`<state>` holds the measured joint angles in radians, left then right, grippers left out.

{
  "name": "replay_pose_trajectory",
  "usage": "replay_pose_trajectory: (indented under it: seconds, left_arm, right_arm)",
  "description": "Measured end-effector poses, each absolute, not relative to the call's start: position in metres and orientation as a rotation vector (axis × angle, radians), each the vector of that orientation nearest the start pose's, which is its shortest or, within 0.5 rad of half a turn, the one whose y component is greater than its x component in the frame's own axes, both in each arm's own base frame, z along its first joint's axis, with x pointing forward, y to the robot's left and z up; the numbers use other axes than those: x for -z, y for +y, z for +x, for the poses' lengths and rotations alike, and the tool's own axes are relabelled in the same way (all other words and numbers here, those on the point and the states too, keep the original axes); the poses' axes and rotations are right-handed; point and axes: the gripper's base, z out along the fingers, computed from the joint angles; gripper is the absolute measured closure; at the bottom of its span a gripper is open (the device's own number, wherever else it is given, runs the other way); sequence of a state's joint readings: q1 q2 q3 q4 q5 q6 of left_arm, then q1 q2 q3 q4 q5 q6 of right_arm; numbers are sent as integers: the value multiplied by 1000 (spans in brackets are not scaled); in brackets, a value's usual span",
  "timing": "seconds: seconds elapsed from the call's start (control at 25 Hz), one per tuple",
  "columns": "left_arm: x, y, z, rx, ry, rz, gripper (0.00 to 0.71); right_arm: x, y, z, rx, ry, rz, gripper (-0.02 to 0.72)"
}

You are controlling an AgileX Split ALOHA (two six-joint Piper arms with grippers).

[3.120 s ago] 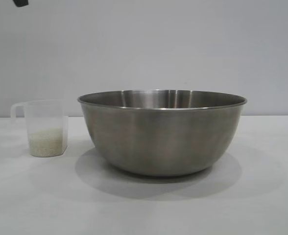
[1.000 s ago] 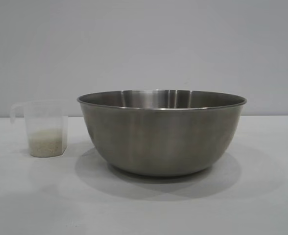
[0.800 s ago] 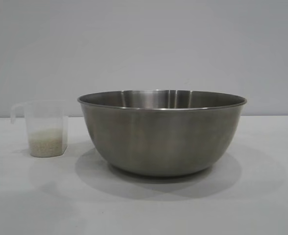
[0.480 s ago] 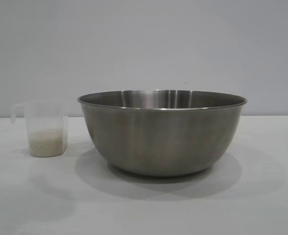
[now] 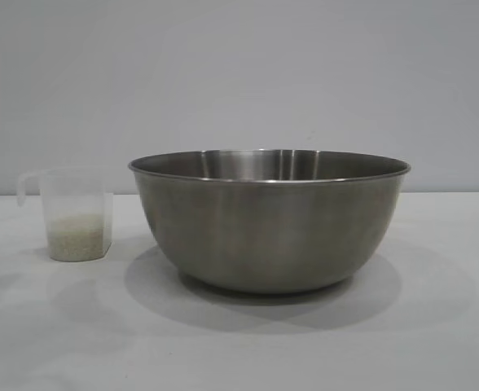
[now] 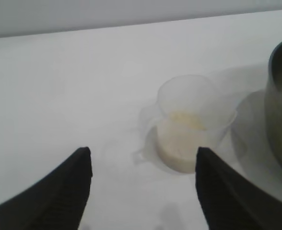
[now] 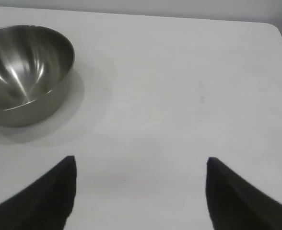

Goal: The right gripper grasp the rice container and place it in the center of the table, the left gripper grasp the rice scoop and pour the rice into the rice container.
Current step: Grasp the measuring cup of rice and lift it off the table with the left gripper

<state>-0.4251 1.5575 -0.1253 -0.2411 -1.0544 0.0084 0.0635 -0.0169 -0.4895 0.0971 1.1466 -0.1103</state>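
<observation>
Change vs earlier exterior frames: a dark object now intrudes at the frame's 9 o'clock edge, above the rice scoop (image 5: 68, 213); can't tell what part it is. A soft shadow has spread over the table (image 5: 248, 350) in front of the scoop. Scoop and rice container (image 5: 270, 218) themselves unmoved.

Rice container: upright, approx centre of table in ext. view, interior seen empty in right wrist view (image 7: 21, 72). Not gripped by anything.

Rice scoop: upright on table at container's 9 o'clock, just beside it, not touching; handle points away from container. Rice (image 5: 78, 235) fills about the lower half.

Left gripper (image 6: 143, 179): jaws apart, nothing between them, above the table. In the left wrist view the scoop (image 6: 191, 124) sits ahead of the fingers, closer to one finger (image 6: 222, 191) than the other; no contact. Container edge (image 6: 280, 110) visible beyond scoop.

Right gripper (image 7: 141, 187): jaws spread wide, empty, over bare table, well apart from the container.
</observation>
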Motion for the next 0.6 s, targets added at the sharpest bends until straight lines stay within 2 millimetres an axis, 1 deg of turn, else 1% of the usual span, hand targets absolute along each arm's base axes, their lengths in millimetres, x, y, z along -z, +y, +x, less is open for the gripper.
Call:
replay_pose_trajectory:
  seconds: [0.2,0.4,0.6]
  left_arm:
    - [-125,-69,189,184,1886,213,254]
    - [-102,-69,188,158,1994,241,254]
    - [-98,-68,188,156,2018,219,254]
  right_arm:
    - [-268,7,-11,-90,2113,-194,223]
    - [-268,7,-11,-90,2113,-194,223]
    - [-268,7,-11,-90,2113,-194,223]
